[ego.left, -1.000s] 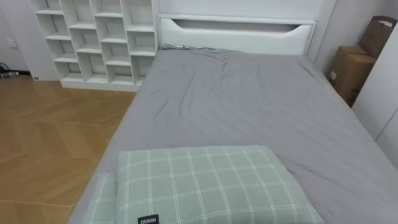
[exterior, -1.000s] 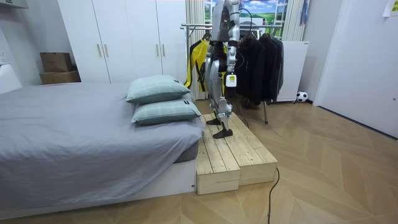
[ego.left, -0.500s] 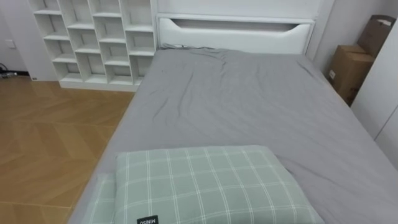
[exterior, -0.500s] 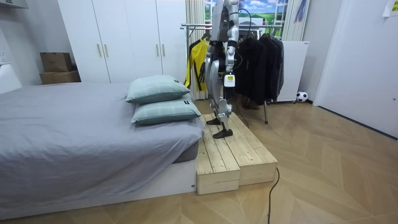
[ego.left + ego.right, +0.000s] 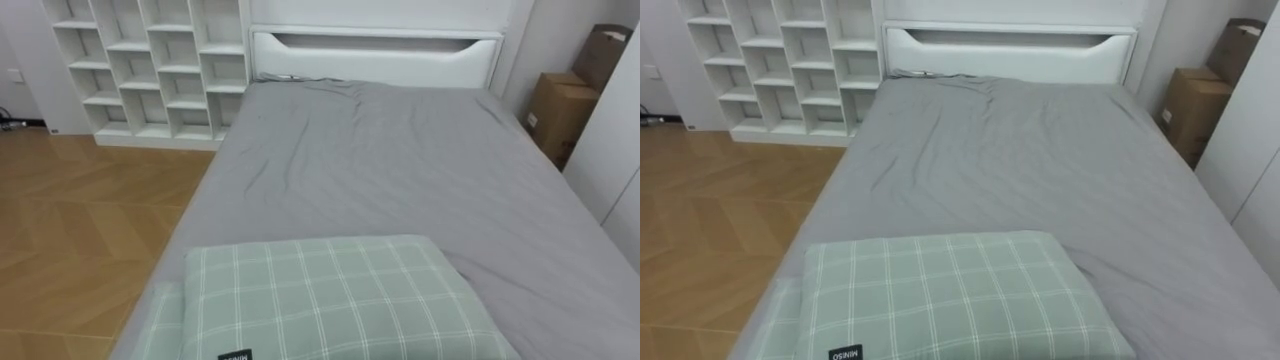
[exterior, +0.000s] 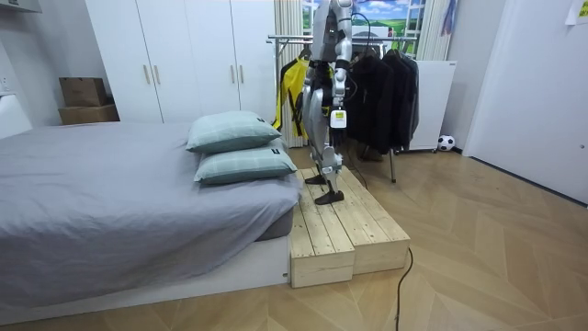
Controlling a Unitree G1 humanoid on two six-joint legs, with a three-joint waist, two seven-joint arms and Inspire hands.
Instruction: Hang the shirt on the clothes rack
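The clothes (image 6: 378, 92) — dark jackets and one yellow piece — are hung on a metal rail (image 6: 289, 39) behind the robot, which stands on a planked wooden step (image 6: 344, 225) facing the grey-sheeted bed (image 5: 400, 170). The cloth is judged soft, limp and light, best taken at the collar or shoulders. The left hand (image 6: 338, 110) is lowered at the side — whether clenched or released cannot be told. A plump checked pillow (image 5: 330, 300) is laid nearest.

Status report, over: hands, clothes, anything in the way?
Left robot hand down at its side. Dark clothes hang on rack behind the robot. Bed and pillows directly ahead.
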